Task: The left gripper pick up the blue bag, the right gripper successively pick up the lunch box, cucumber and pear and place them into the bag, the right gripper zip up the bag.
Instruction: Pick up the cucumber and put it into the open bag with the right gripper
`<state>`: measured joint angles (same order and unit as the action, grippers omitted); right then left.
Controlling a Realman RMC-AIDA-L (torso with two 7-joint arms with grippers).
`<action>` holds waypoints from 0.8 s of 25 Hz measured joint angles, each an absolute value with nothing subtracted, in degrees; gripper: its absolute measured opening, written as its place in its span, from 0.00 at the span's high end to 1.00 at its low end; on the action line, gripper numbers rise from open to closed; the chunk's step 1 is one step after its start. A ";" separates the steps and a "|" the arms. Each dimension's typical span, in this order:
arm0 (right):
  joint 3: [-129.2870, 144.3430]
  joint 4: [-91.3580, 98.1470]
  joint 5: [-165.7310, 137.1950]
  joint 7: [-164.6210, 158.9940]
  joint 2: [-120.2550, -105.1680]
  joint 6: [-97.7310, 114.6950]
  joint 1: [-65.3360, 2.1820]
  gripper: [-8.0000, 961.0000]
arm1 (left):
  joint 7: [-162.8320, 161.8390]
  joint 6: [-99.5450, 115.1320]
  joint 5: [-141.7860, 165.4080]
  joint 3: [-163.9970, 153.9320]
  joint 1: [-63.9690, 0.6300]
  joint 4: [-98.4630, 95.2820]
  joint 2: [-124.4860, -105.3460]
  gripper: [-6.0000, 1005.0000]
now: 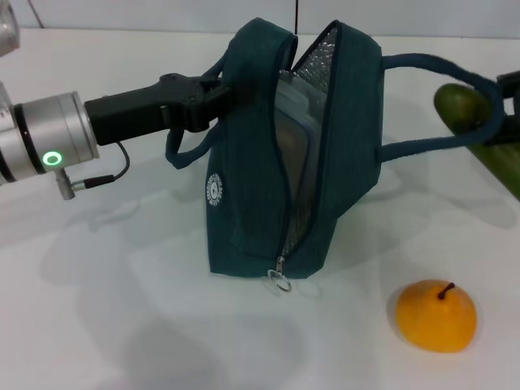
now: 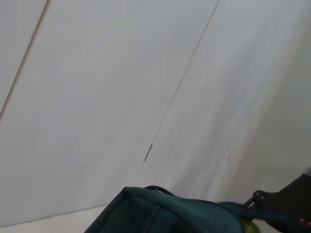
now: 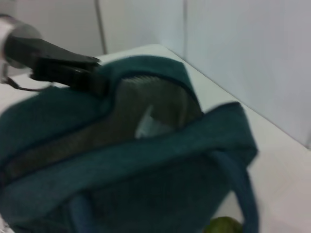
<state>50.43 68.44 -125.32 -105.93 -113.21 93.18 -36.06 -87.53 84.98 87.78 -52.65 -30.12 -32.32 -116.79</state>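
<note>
One white round logo (image 1: 214,189), unreadable to me, marks the blue bag (image 1: 252,154); left gripper (image 1: 218,93) jaws clamped on its rim

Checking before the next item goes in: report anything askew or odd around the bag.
One oddity: the blue bag's far handle is looped around the cucumber at the right edge, so lifting the cucumber could tug the bag. The left gripper holds the bag open.

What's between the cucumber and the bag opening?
One rope handle of the blue bag loops out across the near end of the cucumber, on its bag side. The zipper gap is open, with the lunch box already inside. The left tool holds the bag's far side, away from that path.
</note>
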 joint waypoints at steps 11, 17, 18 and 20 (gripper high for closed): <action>50.48 67.24 -135.17 -111.21 -113.54 86.85 -37.22 0.37 | -86.07 84.98 87.56 -52.65 -30.39 -32.35 -117.32 0.96; 50.07 67.56 -135.17 -113.24 -114.01 80.49 -36.96 0.36 | -85.87 84.99 87.53 -52.65 -30.54 -32.06 -117.39 0.96; 50.00 67.61 -134.02 -113.24 -114.21 78.61 -36.78 0.36 | -85.87 84.99 87.53 -52.65 -30.54 -32.06 -117.40 0.96; 49.96 67.71 -130.66 -112.38 -114.53 76.06 -36.28 0.36 | -85.87 84.99 87.53 -52.65 -30.51 -32.13 -117.45 0.96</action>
